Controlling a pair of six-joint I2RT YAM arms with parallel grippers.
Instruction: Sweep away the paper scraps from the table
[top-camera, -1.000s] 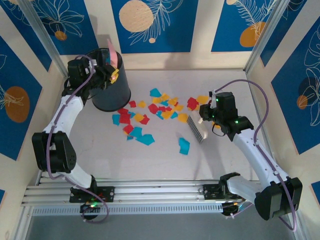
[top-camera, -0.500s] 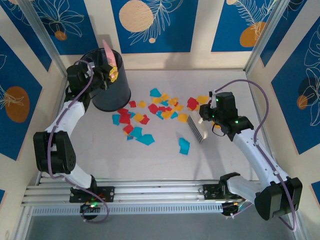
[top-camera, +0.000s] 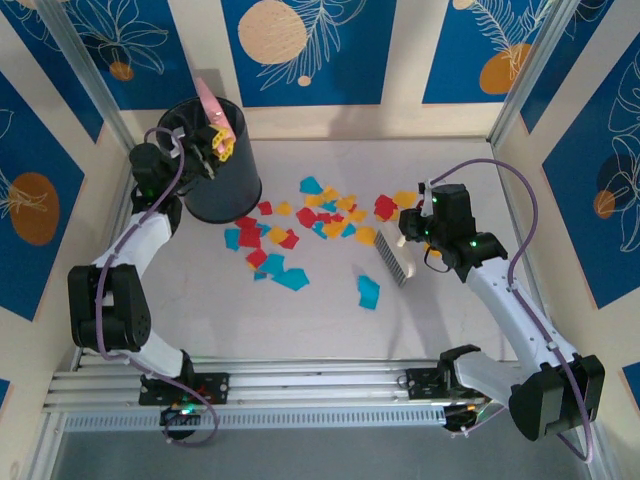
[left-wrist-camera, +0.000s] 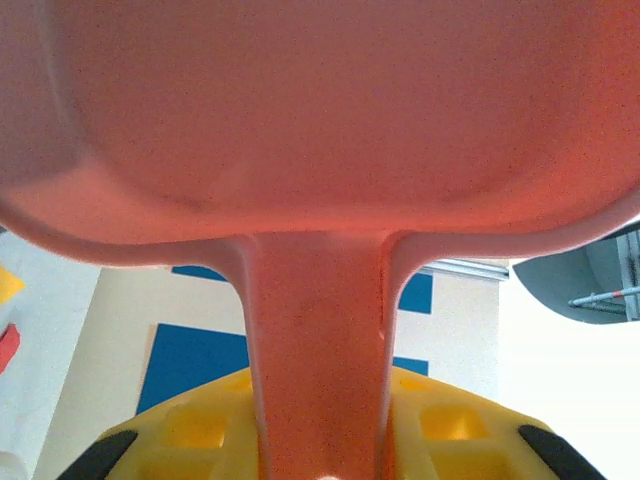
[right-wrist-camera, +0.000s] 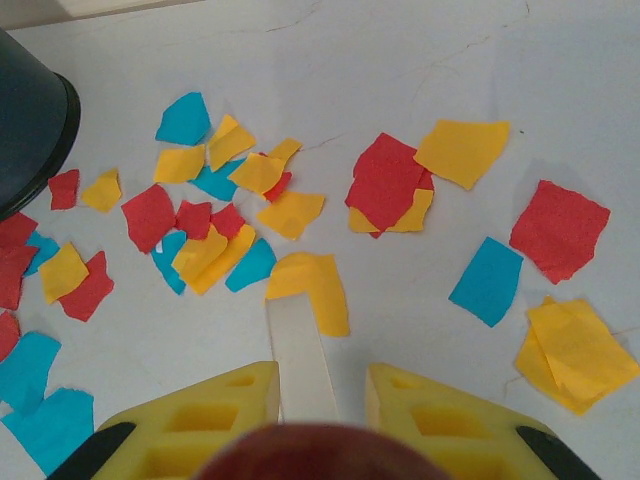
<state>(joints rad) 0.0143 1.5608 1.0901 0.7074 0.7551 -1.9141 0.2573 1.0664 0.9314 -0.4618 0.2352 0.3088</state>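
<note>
Left arm: has risen a bit and turned since a second ago, so the pink dustpan (top-camera: 212, 108) now stands steeper over the black bin (top-camera: 222, 190).
Left pincer (top-camera: 222, 150): clamped on the dustpan's handle, with yellow fingers (left-wrist-camera: 180, 440) on either side of it in the wrist view.
Right pincer (top-camera: 408, 232): hasn't budged. It's closed on the pale handle of a brush (top-camera: 398, 262), held up above the counter (top-camera: 300, 330).
Paper scraps (top-camera: 300, 228): red, yellow and blue bits spread over the counter between bin and brush, none in the bin that I can see. One blue piece sits apart, nearer the arm bases.
</note>
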